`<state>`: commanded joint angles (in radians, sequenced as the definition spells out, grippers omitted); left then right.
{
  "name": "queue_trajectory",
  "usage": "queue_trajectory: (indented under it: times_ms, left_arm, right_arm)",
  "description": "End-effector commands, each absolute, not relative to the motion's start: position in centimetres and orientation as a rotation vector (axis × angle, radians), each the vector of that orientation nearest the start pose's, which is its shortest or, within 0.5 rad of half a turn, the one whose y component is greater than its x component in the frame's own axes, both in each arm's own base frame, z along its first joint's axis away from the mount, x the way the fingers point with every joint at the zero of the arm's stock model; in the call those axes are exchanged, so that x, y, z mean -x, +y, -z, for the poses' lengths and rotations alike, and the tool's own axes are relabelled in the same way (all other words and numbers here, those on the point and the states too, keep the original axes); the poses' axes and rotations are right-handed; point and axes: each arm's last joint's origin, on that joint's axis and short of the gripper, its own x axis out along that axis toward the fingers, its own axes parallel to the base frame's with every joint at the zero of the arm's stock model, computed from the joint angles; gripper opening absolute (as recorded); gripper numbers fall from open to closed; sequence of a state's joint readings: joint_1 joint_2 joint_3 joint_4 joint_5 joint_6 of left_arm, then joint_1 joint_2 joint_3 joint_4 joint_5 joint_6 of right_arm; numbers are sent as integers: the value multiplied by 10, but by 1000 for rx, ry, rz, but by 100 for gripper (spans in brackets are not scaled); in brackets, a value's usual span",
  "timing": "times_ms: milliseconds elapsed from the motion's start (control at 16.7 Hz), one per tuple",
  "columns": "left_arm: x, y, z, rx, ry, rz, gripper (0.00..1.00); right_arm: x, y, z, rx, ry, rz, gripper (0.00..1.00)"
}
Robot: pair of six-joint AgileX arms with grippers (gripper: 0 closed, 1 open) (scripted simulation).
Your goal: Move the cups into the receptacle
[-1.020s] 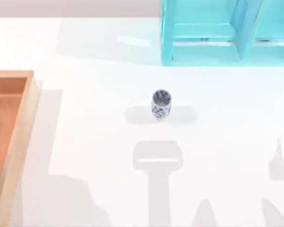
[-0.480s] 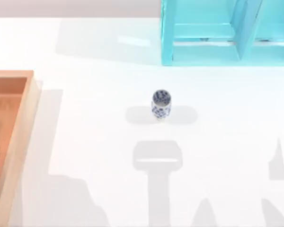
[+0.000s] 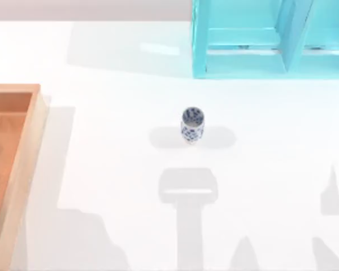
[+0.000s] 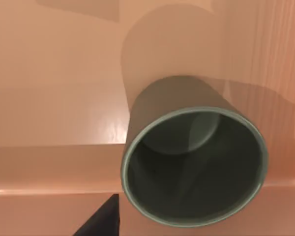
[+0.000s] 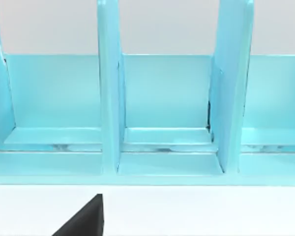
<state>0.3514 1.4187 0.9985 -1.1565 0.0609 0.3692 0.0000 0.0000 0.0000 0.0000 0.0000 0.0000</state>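
My left cam looks into the olive-grey cup (image 4: 194,167), mouth toward lens, over the wooden tray (image 4: 49,98); one dark finger (image 4: 101,221) shows beside the cup, grip can't tell. Right cam faces the turquoise shelf (image 5: 162,113), dark fingertip (image 5: 83,219) low, jaw state unclear. From the top: blue-patterned cup (image 3: 192,125) upright mid-table, well right of tray (image 3: 22,152), in front of shelf (image 3: 243,39).

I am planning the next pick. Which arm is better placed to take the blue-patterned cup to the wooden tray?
Probably the left. Its wrist view shows the olive-grey cup over the wooden tray, at the table's left. The blue-patterned cup stands mid-table. The right wrist camera faces the turquoise shelf.
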Motion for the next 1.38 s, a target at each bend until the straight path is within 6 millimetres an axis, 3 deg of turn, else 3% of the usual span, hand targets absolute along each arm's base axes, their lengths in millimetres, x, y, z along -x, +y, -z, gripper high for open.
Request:
queue_trajectory:
  times_ms: [420, 960, 1080, 1380]
  left_arm:
    - [-220, 80, -221, 29, 1554, 63, 100]
    - [-221, 81, -308, 30, 1555, 62, 100]
    - [-220, 80, -317, 30, 1554, 62, 100]
    - [-220, 80, -316, 32, 1555, 60, 100]
  right_arm:
    - [-106, -1, -160, 0, 0, 0, 100]
    - [-106, -1, -160, 0, 0, 0, 100]
    - [-106, -1, -160, 0, 0, 0, 100]
    - [-106, -1, -160, 0, 0, 0, 100]
